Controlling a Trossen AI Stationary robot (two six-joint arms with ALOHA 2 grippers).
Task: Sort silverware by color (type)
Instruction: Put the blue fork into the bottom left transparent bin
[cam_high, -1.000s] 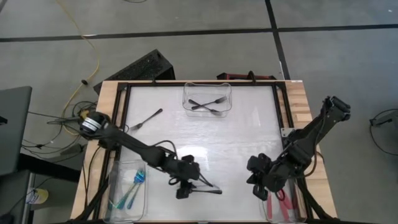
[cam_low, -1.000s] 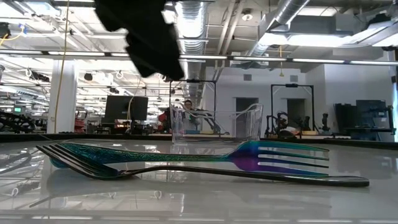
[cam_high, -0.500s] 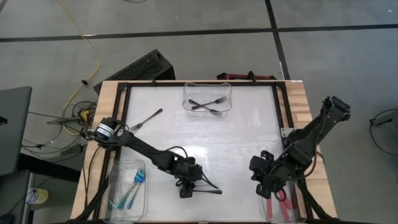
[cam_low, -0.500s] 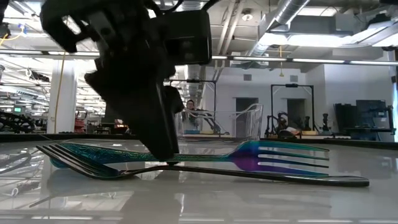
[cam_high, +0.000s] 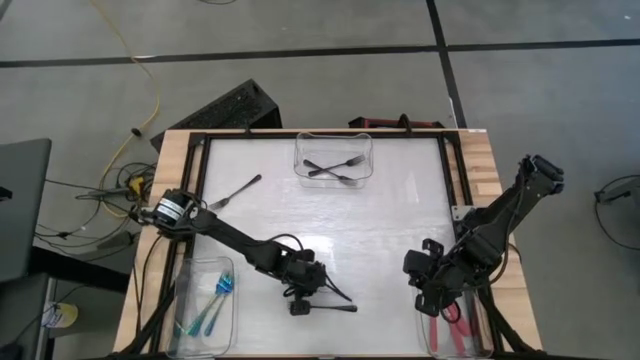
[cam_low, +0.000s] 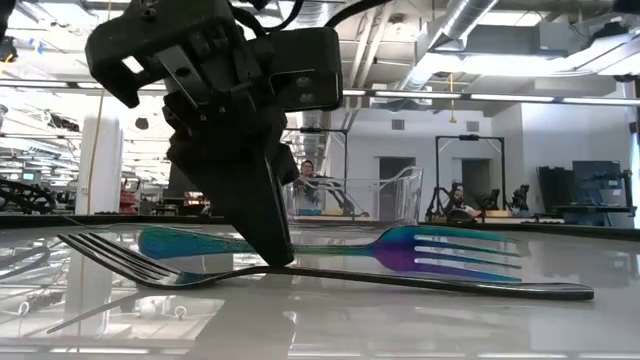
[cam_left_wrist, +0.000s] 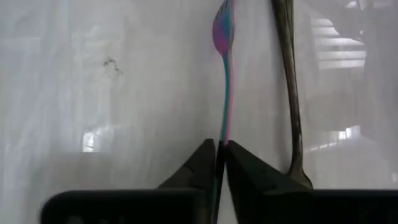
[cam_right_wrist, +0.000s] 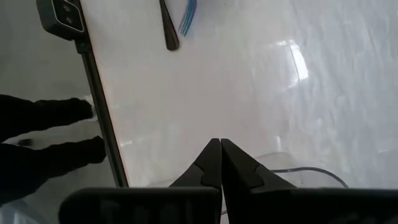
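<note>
Low in the high view, a little left of centre, the left gripper stands on the glossy white table with its two dark fingers pressed nearly together on the thin handle of an iridescent blue-to-purple metal fork. The low view shows that fork's handle resting on the surface just behind a long dark grey metal fork, which lies flat beside it, the two close to parallel. The right gripper hangs at the lower right of the high view, beside the clear plastic bin holding red-handled utensils; its fingers meet with nothing between them. At the lower left, a clear rectangular bin holds blue-handled utensils. A third clear bin at the top centre contains two crossed dark forks, and one more dark fork lies loose on the table at the upper left. No label or writing can be read anywhere; a small light panel on the left wrist housing in the low view may carry a marking, but it is too blurred to tell.
</note>
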